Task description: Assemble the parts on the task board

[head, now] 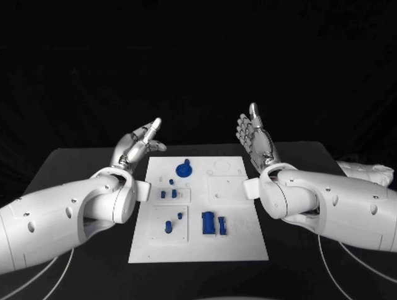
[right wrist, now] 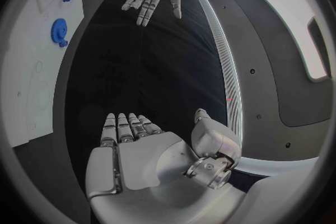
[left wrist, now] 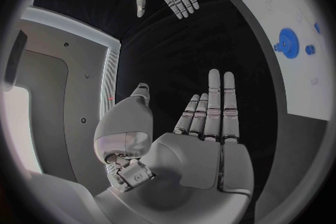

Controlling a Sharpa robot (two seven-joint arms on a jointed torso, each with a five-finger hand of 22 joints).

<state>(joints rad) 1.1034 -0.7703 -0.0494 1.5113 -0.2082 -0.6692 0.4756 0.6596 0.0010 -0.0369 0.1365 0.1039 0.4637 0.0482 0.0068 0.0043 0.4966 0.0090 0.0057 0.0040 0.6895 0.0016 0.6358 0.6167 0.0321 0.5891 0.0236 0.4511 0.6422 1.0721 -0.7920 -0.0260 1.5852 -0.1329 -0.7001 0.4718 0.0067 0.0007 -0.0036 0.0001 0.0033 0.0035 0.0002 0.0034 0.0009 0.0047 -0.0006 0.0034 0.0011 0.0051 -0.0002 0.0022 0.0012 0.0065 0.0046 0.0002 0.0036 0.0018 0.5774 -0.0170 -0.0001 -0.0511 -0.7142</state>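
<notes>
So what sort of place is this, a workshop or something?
Probably a robot test bench or lab: a black table holds a white task board with small blue parts, and each open robot hand, left and right, hovers beside it.

The head camera looks forward and down onto the black table (head: pixel 90 162), with the task board (head: pixel 198 212) centred and both arms entering from the sides. Each wrist camera sits close behind its own palm, facing along the fingers. All three views share the board's far end with the blue gear (head: pixel 184 169) (left wrist: pixel 287 42) (right wrist: pixel 59 29); each wrist view also takes in the opposite hand.
</notes>
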